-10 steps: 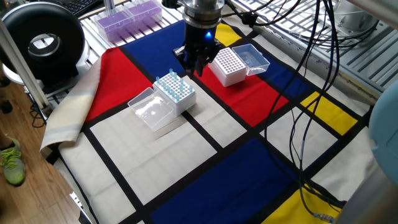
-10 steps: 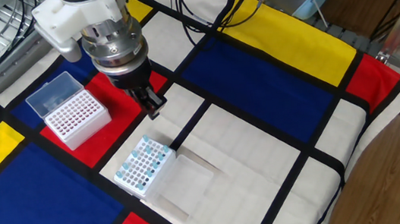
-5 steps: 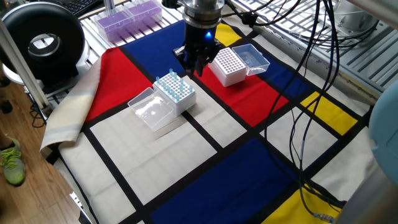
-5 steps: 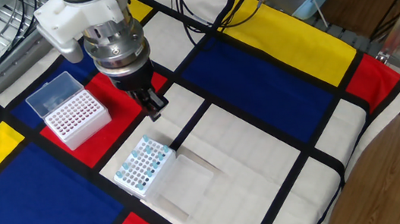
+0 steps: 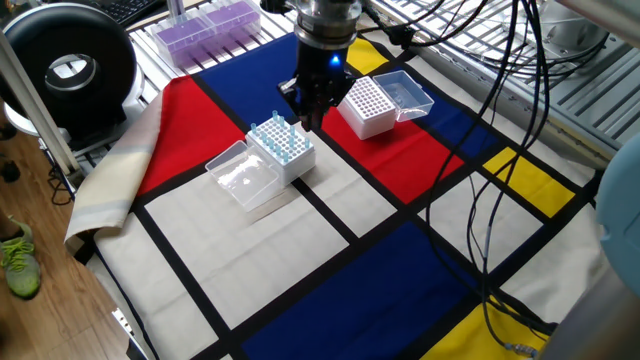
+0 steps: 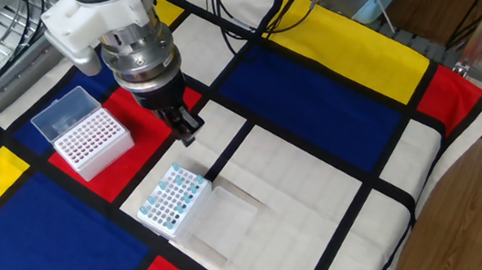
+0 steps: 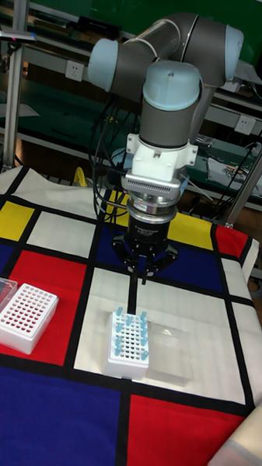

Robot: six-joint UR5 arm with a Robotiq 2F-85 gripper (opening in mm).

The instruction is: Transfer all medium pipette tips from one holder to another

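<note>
Several medium pipette tips (image 7: 132, 326) with light-blue tops stand in a white rack (image 5: 284, 152) (image 6: 174, 201) near the cloth's middle. A second white rack (image 5: 364, 105) (image 6: 91, 142) (image 7: 24, 317) sits on the red square, showing only rows of dark holes. My gripper (image 5: 311, 114) (image 6: 184, 130) (image 7: 142, 277) hangs between the two racks, just above the back edge of the tip-filled one. Its fingers are shut, and in the tall fixed view nothing hangs from them.
Each rack has a clear lid lying open beside it (image 5: 242, 178) (image 5: 407, 91). Purple-tinted racks (image 5: 212, 22) stand on the metal bench behind. A black round device (image 5: 68, 70) sits at the far left. Cables (image 5: 500, 120) drape over the cloth's right side.
The gripper has drifted slightly towards the rack of blue-topped tips. Both racks stay put.
</note>
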